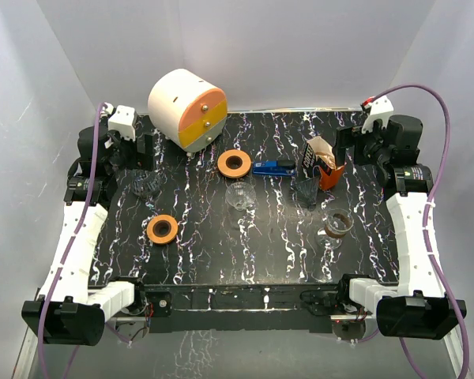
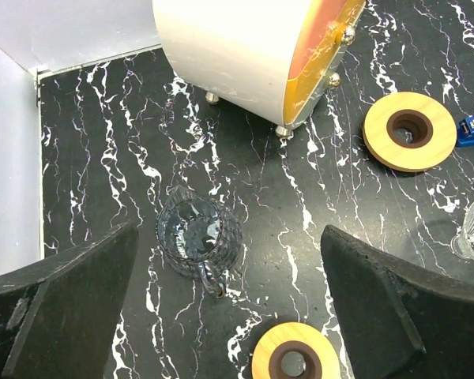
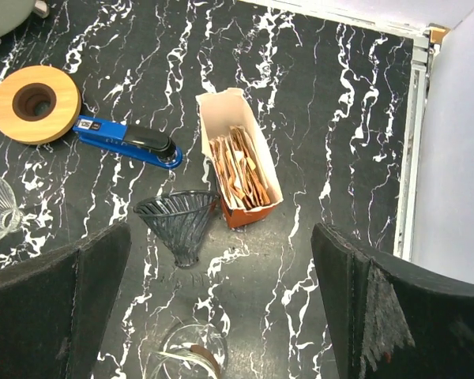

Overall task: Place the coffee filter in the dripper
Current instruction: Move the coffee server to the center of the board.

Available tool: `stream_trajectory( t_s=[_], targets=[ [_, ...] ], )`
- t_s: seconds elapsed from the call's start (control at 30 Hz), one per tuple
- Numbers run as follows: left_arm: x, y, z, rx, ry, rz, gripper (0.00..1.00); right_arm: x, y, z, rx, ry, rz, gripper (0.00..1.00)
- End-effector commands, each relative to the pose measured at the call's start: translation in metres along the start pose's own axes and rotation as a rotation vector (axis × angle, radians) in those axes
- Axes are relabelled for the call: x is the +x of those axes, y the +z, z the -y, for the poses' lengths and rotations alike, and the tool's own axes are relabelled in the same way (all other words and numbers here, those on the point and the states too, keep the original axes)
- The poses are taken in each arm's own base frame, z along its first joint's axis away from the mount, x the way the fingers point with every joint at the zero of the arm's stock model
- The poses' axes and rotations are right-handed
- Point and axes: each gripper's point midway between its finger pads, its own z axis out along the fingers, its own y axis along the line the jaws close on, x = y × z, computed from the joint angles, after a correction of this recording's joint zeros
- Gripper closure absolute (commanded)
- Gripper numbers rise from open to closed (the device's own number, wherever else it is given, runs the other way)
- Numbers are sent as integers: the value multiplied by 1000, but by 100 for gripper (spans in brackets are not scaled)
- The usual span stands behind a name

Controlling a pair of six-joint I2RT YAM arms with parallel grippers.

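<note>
An orange-and-white box of brown coffee filters (image 3: 241,162) stands open at the back right of the table (image 1: 320,158). Beside it a dark ribbed cone, the dripper (image 3: 178,221), lies on its side (image 1: 306,191). My right gripper (image 3: 221,300) hovers open above the bare marble just beside the box, holding nothing. My left gripper (image 2: 229,316) is open at the back left, above a smoky glass cup with a handle (image 2: 197,235); nothing sits between its fingers (image 2: 63,300).
A white round drawer unit with an orange front (image 1: 186,106) stands at the back. Two rolls of tape, a blue stapler (image 1: 273,167), a clear glass (image 1: 241,195) and a glass carafe (image 1: 337,225) sit on the black marble top. White walls enclose the table.
</note>
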Motion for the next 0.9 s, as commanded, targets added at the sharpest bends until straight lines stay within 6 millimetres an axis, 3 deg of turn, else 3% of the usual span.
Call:
stream_trajectory(
  t_s=[0.0,0.47,0.87],
  targets=[
    [-18,-10,-6,-23,30,49,1,-39,-8,-4,-17,-28,139,2],
    [-11,-14,-6,-11,45,46,1,-54,-9,-9,-41,-46,204,2],
    [12,-20,-6,12,83,-7,1,-56,-16,-8,-30,-87,214,2]
  ],
)
